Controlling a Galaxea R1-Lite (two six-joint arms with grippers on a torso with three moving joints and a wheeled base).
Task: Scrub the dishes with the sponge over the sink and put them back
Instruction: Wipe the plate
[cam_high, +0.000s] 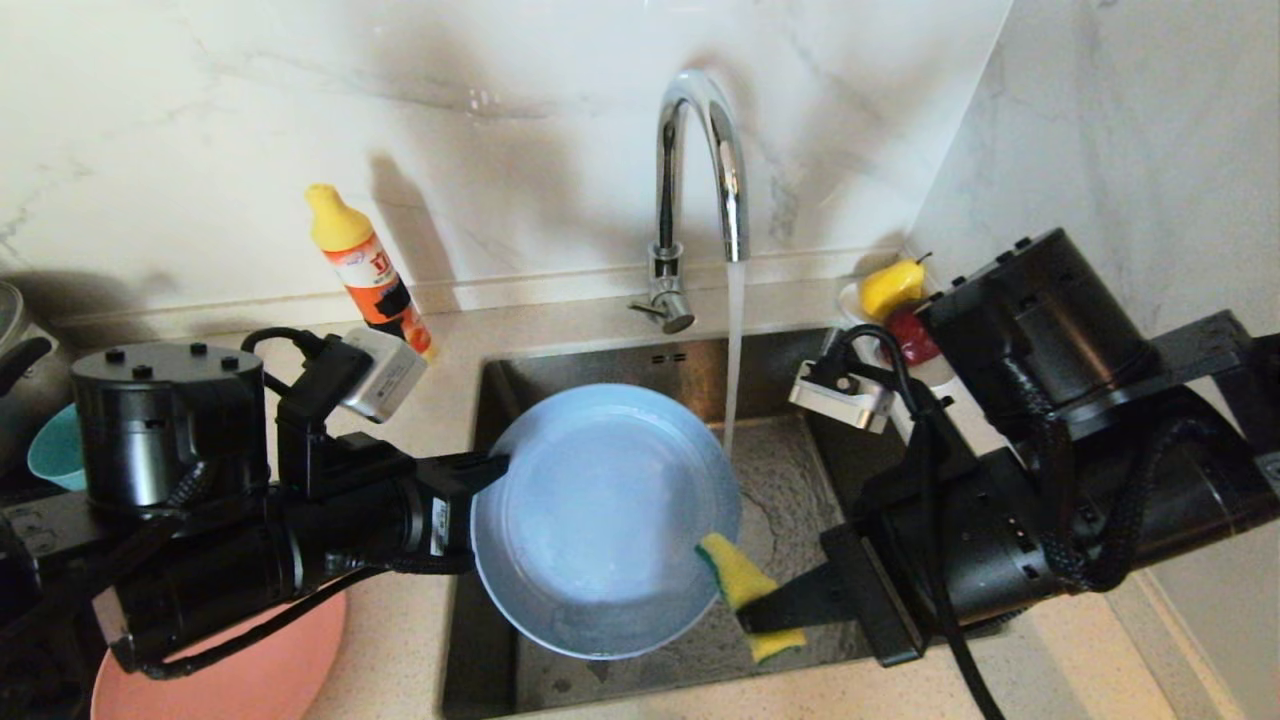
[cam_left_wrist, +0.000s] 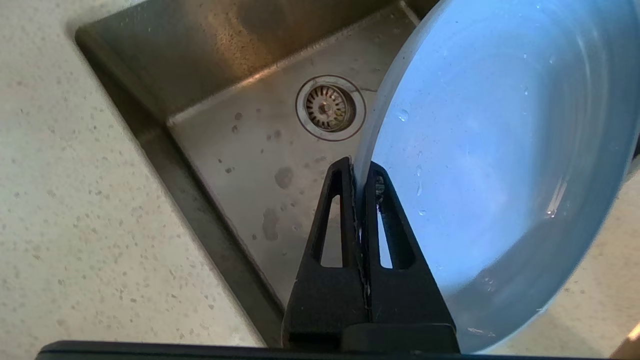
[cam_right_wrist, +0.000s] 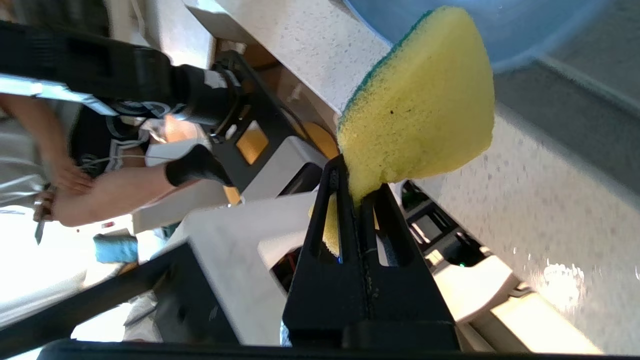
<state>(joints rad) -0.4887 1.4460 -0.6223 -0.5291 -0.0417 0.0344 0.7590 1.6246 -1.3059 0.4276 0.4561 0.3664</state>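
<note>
My left gripper (cam_high: 487, 466) (cam_left_wrist: 359, 172) is shut on the rim of the grey-blue plate (cam_high: 600, 520) (cam_left_wrist: 500, 150), holding it tilted over the sink (cam_high: 790, 500) (cam_left_wrist: 260, 125). My right gripper (cam_high: 752, 610) (cam_right_wrist: 361, 182) is shut on the yellow sponge (cam_high: 745, 590) (cam_right_wrist: 420, 110) with its green layer. The sponge is just off the plate's lower right rim. A salmon-pink plate (cam_high: 250, 670) lies on the counter at the lower left, and a teal bowl (cam_high: 55, 450) peeks out at the far left behind my left arm.
Water runs from the chrome tap (cam_high: 700, 150) into the basin just right of the plate. A yellow-capped soap bottle (cam_high: 365, 265) stands on the counter at the back left. Yellow and red fruit (cam_high: 895, 300) sit at the sink's back right corner. The drain (cam_left_wrist: 330, 107) lies beneath the plate.
</note>
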